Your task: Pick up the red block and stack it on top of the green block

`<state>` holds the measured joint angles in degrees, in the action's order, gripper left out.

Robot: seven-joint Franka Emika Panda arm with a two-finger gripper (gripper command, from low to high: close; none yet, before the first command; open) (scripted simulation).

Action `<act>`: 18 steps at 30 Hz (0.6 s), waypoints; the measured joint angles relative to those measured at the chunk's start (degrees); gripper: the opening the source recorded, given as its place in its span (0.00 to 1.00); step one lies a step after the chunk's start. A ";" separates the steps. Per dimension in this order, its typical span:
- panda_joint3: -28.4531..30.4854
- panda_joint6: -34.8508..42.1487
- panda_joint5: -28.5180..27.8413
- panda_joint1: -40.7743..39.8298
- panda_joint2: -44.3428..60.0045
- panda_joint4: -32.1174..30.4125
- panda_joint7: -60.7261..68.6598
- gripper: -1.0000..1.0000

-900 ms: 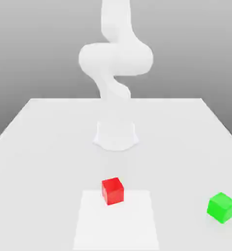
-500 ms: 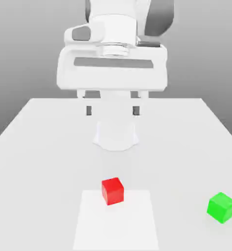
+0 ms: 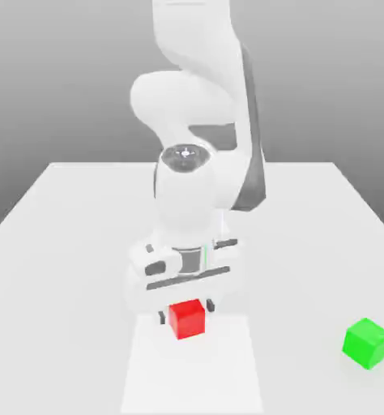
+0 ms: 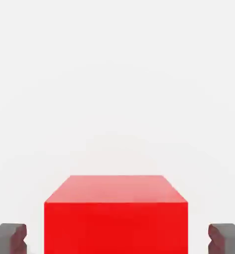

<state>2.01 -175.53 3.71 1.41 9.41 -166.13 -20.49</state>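
Note:
The red block (image 3: 186, 318) rests on the white table near the front, on a slightly brighter square patch (image 3: 192, 365). My gripper (image 3: 186, 311) has come down right over it, open, with a dark fingertip on each side of the cube. In the hand view the red block (image 4: 115, 214) sits between the two grey fingertips (image 4: 9, 237), with a gap on both sides. The green block (image 3: 366, 342) sits on the table well off to the exterior view's right, near the front edge.
The white table (image 3: 82, 227) stretches back to the arm's round base, which is behind the lowered hand. The arm's links rise above the middle of the table.
The hand dropped from high above the table down to the red block, so its fingers now straddle the cube. Neither block has moved.

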 joint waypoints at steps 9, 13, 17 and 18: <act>0.58 7.28 -3.43 -0.35 -8.49 -1.23 -2.46 0.00; -0.51 13.81 -4.52 0.70 -14.30 -0.54 -3.40 0.00; -5.36 18.35 -4.83 9.06 -11.28 6.89 -4.52 0.00; -6.26 19.43 -4.98 11.30 -10.29 8.94 -4.87 0.00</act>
<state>-4.26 -156.10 -1.27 12.71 -0.88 -157.19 -25.35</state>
